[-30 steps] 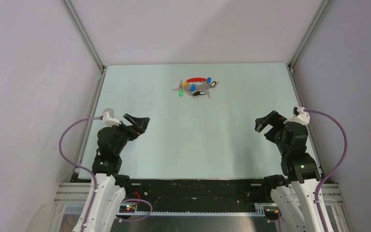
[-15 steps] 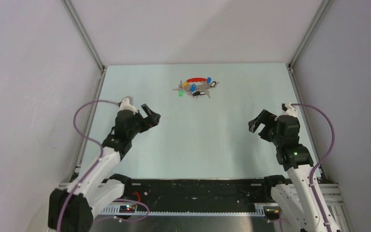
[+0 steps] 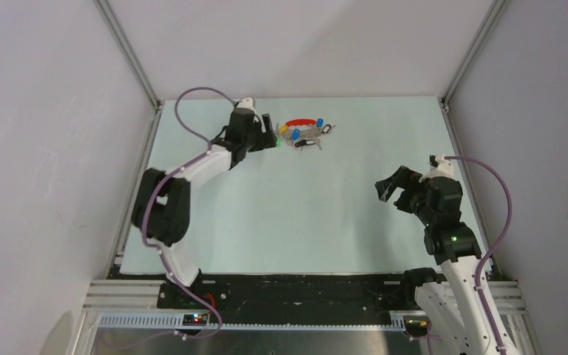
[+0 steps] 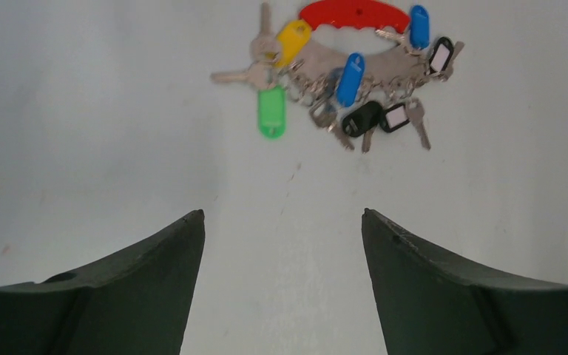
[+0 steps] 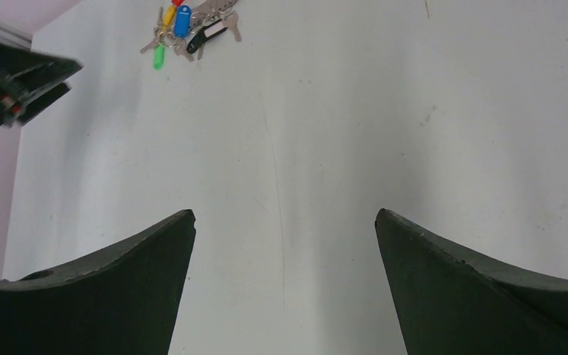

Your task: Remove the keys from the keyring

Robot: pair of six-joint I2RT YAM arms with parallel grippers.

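Observation:
The keyring (image 3: pixel 301 121) is a red plastic crescent (image 4: pixel 353 13) on a silver arc, lying flat at the far middle of the table. Several keys (image 3: pixel 305 138) with yellow, green, blue and dark heads (image 4: pixel 271 111) fan out below it. My left gripper (image 3: pixel 270 137) hovers just left of the bunch, open, with only bare table between its fingers (image 4: pixel 282 214). Far to the right and nearer the front, my right gripper (image 3: pixel 392 185) is open and empty (image 5: pixel 285 213). The bunch (image 5: pixel 185 26) shows small at the top left of the right wrist view.
Grey enclosure walls with metal corner posts (image 3: pixel 129 55) close in the pale table (image 3: pixel 303 214) on three sides. The stretched left arm (image 3: pixel 192 166) crosses the left half of the table, and its end (image 5: pixel 15 81) shows in the right wrist view.
The left arm has reached far forward from near its base to just left of the keys, its jaws narrowing slightly. The right gripper has shifted a little left and forward.

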